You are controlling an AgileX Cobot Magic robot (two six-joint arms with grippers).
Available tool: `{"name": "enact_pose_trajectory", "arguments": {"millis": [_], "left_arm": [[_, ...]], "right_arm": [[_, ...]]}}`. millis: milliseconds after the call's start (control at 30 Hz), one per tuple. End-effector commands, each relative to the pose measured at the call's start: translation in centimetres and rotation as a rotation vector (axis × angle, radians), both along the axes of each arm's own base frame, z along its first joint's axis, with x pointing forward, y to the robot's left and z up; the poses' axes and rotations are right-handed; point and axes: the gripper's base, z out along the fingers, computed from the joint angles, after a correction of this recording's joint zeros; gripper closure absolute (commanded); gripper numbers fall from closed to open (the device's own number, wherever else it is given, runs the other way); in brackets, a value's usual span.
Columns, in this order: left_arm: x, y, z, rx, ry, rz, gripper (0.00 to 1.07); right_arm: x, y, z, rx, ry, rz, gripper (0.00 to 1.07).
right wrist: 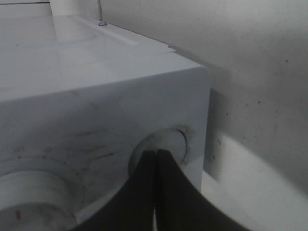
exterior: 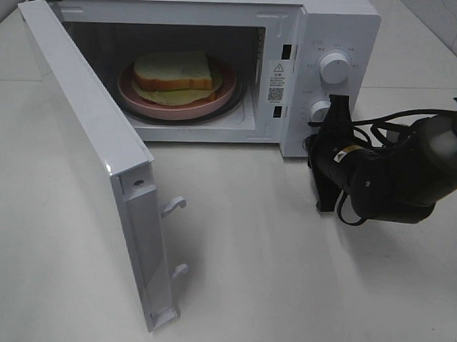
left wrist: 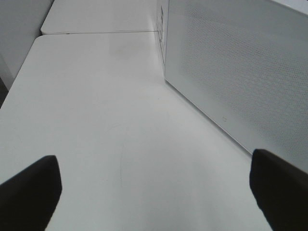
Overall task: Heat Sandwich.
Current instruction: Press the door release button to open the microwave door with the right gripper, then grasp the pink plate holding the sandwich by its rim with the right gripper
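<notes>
Seeing the sandwich (exterior: 174, 70) on its pink plate (exterior: 178, 111) inside the microwave (exterior: 346, 32), I'd have the left fingers (left wrist: 33, 192), spread wide and empty beside the open door (exterior: 80, 113), push it gently shut while the right fingers (right wrist: 144, 192), pinched closed on nothing, wait at the round button below the lower knob (exterior: 318, 110).

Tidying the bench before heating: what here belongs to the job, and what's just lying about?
Job: sandwich, pink plate, microwave, its open door, round button below the lower knob, shut right claw at it.
Spare: open left claw, white table.
</notes>
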Motion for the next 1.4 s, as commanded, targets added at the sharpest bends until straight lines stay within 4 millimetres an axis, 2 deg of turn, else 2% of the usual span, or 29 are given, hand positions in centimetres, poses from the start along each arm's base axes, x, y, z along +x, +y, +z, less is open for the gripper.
{"name": "enact_pose_trajectory", "arguments": {"millis": [33, 333, 600, 733, 933, 1400], "left_arm": [[-0.4, 0.0, -0.1, -0.003, -0.024, 0.002, 0.03], [-0.4, 0.0, -0.1, -0.003, -0.024, 0.002, 0.03], [-0.4, 0.0, -0.1, -0.003, -0.024, 0.002, 0.03], [-0.4, 0.0, -0.1, -0.003, -0.024, 0.002, 0.03], [-0.4, 0.0, -0.1, -0.003, -0.024, 0.002, 0.03], [-0.4, 0.0, -0.1, -0.003, -0.024, 0.002, 0.03]], "right_arm": [[-0.6, 0.1, 0.8, -0.014, -0.013, 0.047, 1.07], [-2.6, -0.4, 1.8, -0.038, 0.042, 0.1, 1.07], [-5.9, -1.7, 3.0, -0.084, 0.135, 0.143, 1.05], [-6.7, -1.9, 3.8, -0.122, 0.142, 0.177, 1.04], [-8.4, -2.2, 5.6, -0.232, 0.206, 0.304, 1.02], [-11.0, -2.3, 8.8, -0.414, 0.27, 0.564, 0.98]]}}
